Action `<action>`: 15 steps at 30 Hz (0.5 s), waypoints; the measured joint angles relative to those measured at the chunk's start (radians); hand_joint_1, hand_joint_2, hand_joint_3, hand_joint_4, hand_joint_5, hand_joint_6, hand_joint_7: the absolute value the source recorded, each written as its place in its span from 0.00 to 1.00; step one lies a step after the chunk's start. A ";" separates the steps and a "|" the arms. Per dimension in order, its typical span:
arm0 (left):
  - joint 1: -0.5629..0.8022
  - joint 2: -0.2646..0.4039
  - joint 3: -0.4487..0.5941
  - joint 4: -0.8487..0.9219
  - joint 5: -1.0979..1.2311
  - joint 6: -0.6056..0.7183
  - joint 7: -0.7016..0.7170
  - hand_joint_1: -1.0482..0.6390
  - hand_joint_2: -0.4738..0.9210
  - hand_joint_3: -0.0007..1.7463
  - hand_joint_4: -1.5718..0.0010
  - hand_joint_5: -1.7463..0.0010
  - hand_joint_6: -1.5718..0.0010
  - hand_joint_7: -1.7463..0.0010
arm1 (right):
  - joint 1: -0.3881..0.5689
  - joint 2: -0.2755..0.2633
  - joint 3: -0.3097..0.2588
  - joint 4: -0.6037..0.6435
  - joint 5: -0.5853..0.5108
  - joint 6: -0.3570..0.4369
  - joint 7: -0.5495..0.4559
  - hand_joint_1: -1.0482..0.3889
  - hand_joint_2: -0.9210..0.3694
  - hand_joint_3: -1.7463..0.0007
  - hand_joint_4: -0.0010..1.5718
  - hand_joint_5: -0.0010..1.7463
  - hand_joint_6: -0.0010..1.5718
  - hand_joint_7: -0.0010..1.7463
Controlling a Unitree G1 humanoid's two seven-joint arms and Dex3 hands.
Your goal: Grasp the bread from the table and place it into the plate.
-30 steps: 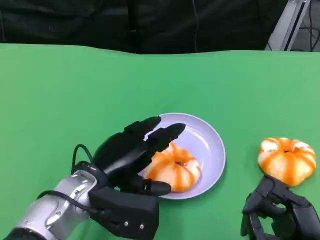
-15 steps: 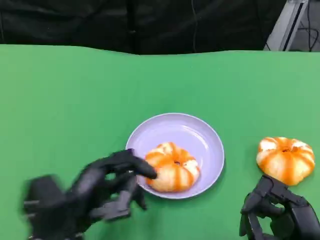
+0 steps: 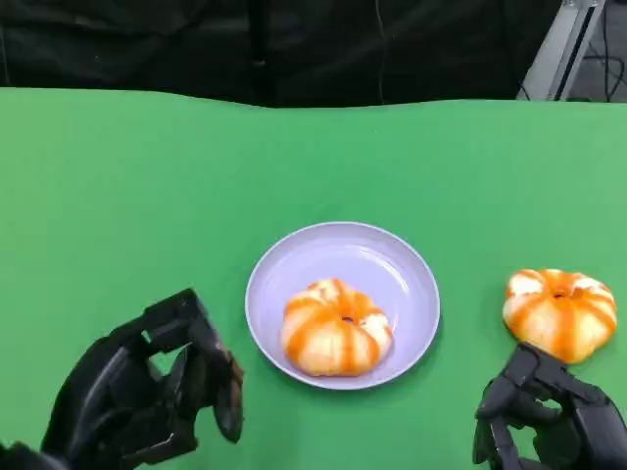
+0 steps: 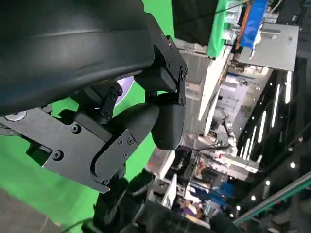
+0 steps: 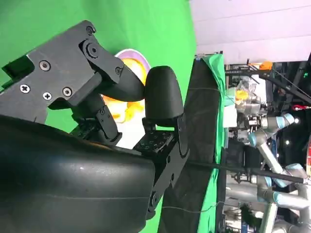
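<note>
Surface: we see a green surface (image 3: 147,186) whose far edge meets a dark backdrop.
Plate: a pale lilac plate (image 3: 392,269) sits on the surface, nearer its near edge than its far edge and about midway between the side edges.
Bread in plate: one round bread (image 3: 336,327) with orange and white stripes lies inside the plate, in the part closest to the near edge, touching the plate's floor.
Second bread: another striped bread (image 3: 560,311) lies on the bare surface toward the right edge, well apart from the plate.
Left robot hand: we see the left robot hand (image 3: 147,392) near the near edge, left of the plate and apart from it; its fingers (image 3: 227,392) are curled closed, with nothing between them, so it holds nothing. In the left wrist view its shell and fingers (image 4: 146,121) appear against the green, with a sliver of the plate (image 4: 127,83) behind.
Right robot hand: the right robot hand (image 3: 549,416) is at the near right corner, just beside the second bread; its fingers are curled in, and we cannot tell if they touch the bread. In the right wrist view the fingers (image 5: 163,99) are in front of the plate (image 5: 127,54).
</note>
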 measured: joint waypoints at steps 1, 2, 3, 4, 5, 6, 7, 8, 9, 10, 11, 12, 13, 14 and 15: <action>0.007 0.000 0.007 -0.001 -0.002 0.002 -0.009 0.52 0.82 0.61 0.43 0.00 0.53 0.00 | 0.000 0.000 0.000 0.000 0.000 0.000 0.000 0.62 0.33 0.26 0.52 1.00 0.46 0.92; 0.017 0.000 0.014 -0.001 -0.004 0.002 -0.024 0.52 0.83 0.59 0.42 0.00 0.53 0.00 | 0.000 0.000 0.000 -0.001 0.000 0.000 0.000 0.62 0.33 0.26 0.52 1.00 0.46 0.92; 0.030 0.000 0.023 -0.001 -0.009 0.002 -0.040 0.51 0.84 0.58 0.42 0.00 0.53 0.00 | 0.000 0.000 0.000 -0.002 0.000 0.000 0.000 0.62 0.33 0.26 0.52 1.00 0.46 0.92; 0.042 0.000 0.031 -0.001 -0.013 0.002 -0.053 0.51 0.85 0.56 0.42 0.00 0.53 0.00 | 0.001 0.000 0.000 -0.003 0.000 0.000 0.000 0.62 0.33 0.26 0.52 1.00 0.46 0.92; 0.055 0.000 0.041 -0.001 -0.021 0.002 -0.064 0.51 0.86 0.54 0.42 0.00 0.52 0.00 | 0.001 0.000 0.000 -0.003 0.000 0.000 0.000 0.62 0.33 0.25 0.53 1.00 0.47 0.92; 0.068 0.000 0.052 0.002 -0.032 0.003 -0.078 0.51 0.86 0.53 0.42 0.00 0.52 0.00 | 0.001 0.000 -0.001 -0.003 0.000 0.000 0.001 0.62 0.33 0.25 0.53 1.00 0.47 0.92; 0.079 -0.001 0.063 0.008 -0.040 0.003 -0.094 0.51 0.86 0.53 0.42 0.00 0.52 0.00 | 0.001 0.000 -0.001 -0.003 0.001 0.000 0.001 0.62 0.33 0.25 0.53 1.00 0.47 0.91; 0.086 0.000 0.075 0.019 -0.045 0.004 -0.110 0.51 0.86 0.53 0.42 0.00 0.52 0.00 | 0.000 0.000 -0.001 -0.003 0.001 0.000 0.001 0.62 0.33 0.25 0.53 1.00 0.47 0.91; 0.091 0.000 0.084 0.031 -0.046 0.005 -0.122 0.51 0.86 0.53 0.42 0.00 0.52 0.00 | 0.000 -0.001 -0.002 -0.003 0.001 0.001 0.001 0.62 0.33 0.25 0.53 1.00 0.47 0.91; 0.092 0.000 0.091 0.050 -0.048 0.005 -0.143 0.51 0.86 0.53 0.42 0.00 0.52 0.00 | 0.000 -0.001 -0.002 -0.003 0.001 0.003 0.001 0.62 0.33 0.25 0.53 1.00 0.47 0.91; 0.091 0.002 0.100 0.078 -0.051 0.005 -0.166 0.51 0.86 0.53 0.42 0.00 0.52 0.00 | -0.002 -0.001 -0.002 -0.003 0.001 0.004 0.001 0.62 0.33 0.24 0.53 1.00 0.47 0.91; 0.090 0.002 0.109 0.107 -0.051 0.006 -0.186 0.51 0.86 0.54 0.42 0.00 0.52 0.00 | -0.003 -0.001 -0.003 -0.003 0.001 0.004 0.001 0.62 0.33 0.24 0.53 1.00 0.47 0.91; 0.090 0.003 0.117 0.127 -0.051 0.006 -0.198 0.51 0.86 0.54 0.42 0.00 0.52 0.00 | -0.003 -0.001 -0.003 -0.003 0.002 0.004 0.001 0.62 0.33 0.24 0.53 1.00 0.47 0.91; 0.089 0.004 0.121 0.139 -0.051 0.006 -0.208 0.51 0.86 0.54 0.42 0.00 0.52 0.00 | -0.003 -0.002 -0.003 -0.003 0.002 0.005 0.001 0.62 0.33 0.24 0.53 1.00 0.47 0.91; 0.088 0.004 0.125 0.146 -0.051 0.006 -0.215 0.51 0.86 0.54 0.42 0.00 0.52 0.00 | -0.003 -0.002 -0.003 -0.003 0.002 0.005 0.001 0.62 0.33 0.24 0.53 1.00 0.47 0.91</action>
